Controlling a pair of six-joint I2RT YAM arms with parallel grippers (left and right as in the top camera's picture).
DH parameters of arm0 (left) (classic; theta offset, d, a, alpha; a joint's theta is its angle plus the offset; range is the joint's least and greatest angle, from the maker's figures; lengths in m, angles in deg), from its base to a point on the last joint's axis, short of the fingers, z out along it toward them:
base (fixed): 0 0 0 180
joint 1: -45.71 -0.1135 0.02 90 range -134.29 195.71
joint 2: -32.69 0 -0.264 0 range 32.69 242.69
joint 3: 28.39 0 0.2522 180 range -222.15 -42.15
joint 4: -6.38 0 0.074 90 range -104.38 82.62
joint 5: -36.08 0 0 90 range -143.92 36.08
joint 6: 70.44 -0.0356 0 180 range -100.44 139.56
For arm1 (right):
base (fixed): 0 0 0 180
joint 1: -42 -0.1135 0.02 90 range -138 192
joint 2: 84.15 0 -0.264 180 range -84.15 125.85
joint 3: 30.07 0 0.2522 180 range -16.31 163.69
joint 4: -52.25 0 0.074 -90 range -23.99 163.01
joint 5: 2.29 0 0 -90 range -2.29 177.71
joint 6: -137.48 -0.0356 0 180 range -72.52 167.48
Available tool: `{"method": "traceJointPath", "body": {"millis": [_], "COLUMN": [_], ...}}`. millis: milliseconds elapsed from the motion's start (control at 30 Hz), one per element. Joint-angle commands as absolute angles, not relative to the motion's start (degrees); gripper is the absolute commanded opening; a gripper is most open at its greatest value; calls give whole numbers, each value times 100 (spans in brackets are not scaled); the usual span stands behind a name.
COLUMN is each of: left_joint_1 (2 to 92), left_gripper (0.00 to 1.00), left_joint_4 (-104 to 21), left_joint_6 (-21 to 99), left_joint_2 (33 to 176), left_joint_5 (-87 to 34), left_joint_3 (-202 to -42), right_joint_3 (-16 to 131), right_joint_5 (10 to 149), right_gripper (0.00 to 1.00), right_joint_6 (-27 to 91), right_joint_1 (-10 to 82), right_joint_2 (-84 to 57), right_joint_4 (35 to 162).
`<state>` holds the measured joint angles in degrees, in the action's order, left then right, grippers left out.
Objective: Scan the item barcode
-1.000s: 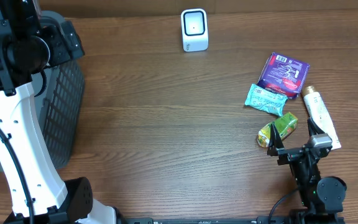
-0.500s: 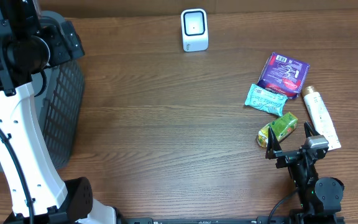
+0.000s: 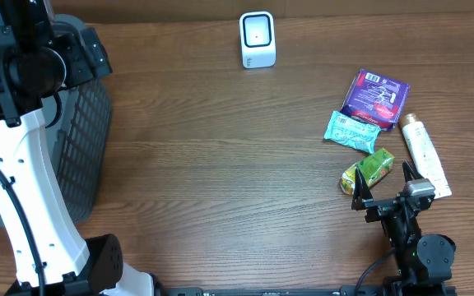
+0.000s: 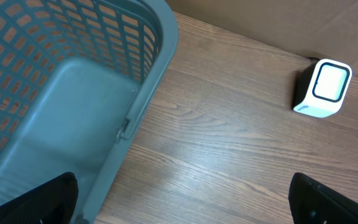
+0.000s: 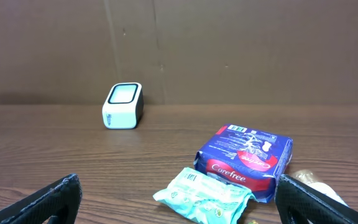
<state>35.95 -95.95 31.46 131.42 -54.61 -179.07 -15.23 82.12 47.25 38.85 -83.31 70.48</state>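
The white barcode scanner (image 3: 257, 39) stands at the table's back centre, its window facing up; it also shows in the left wrist view (image 4: 324, 89) and the right wrist view (image 5: 123, 105). Several items lie at the right: a purple Carefree pack (image 3: 374, 97), a teal packet (image 3: 353, 131), a green packet (image 3: 368, 170) and a white tube (image 3: 424, 154). My right gripper (image 3: 383, 187) is open at the front right, just short of the green packet. It faces the teal packet (image 5: 207, 196) and the purple pack (image 5: 247, 158). My left gripper (image 4: 182, 186) is open and empty above the basket's edge.
A grey mesh basket (image 3: 89, 148) stands at the table's left edge, under the left arm (image 3: 23, 74); its inside (image 4: 61, 106) looks empty. Bare wood (image 3: 220, 164) lies between basket, scanner and items. A cardboard wall backs the table.
My right gripper has shifted slightly to the left near the green packet. The left arm and the items have not moved.
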Motion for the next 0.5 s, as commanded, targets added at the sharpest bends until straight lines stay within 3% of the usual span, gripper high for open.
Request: {"method": "traceJointPath", "body": {"millis": [0, 467], "left_joint_1": [3600, 3604], "left_gripper": [100, 100], "left_joint_4": [-9587, -9709], "left_joint_6": [3115, 3078], "left_joint_2": [13169, 13000], "left_joint_5": [-5435, -5715], "left_joint_3": [-17999, -17874], "right_joint_3": [-1586, -1586], "right_joint_5": [8203, 8203], "right_gripper": [100, 100], "right_joint_6": [4734, 4734], "right_joint_1": [3843, 3843], "right_joint_2": [-8399, -8399], "right_joint_4": [7024, 7024]}}
